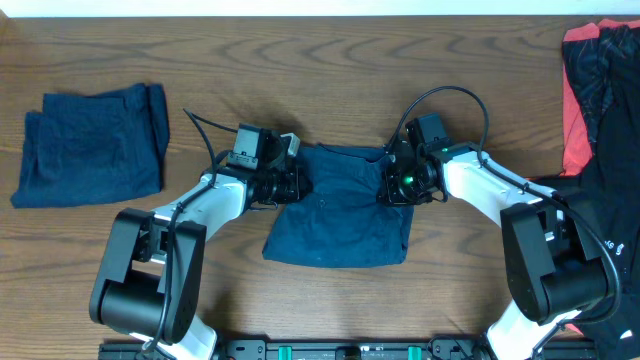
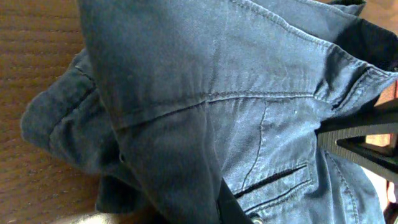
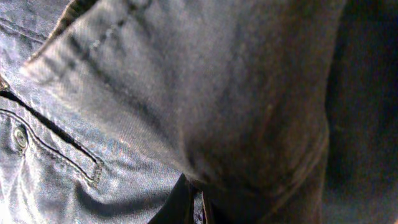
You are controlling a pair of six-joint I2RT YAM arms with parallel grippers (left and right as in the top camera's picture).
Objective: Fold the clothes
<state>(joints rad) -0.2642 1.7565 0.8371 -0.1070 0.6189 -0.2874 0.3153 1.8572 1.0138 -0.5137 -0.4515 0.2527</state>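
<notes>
The dark navy blue cloth shorts (image 1: 335,225) lie spread at the middle of the brown wooden bench (image 1: 330,60); the left end effector (image 1: 288,183) is clamped tight on their upper left corner; the right end effector (image 1: 396,185) is pinched closed on the upper right corner. A folded navy blue garment (image 1: 92,145) lies well apart at the left; a black garment with coral-red panels (image 1: 600,90) lies at the right edge.

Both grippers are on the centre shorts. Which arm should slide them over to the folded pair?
Left, probably. The left gripper is shut on the left edge of the shorts, and the folded pair lies on that side; the right gripper is farther away.
</notes>
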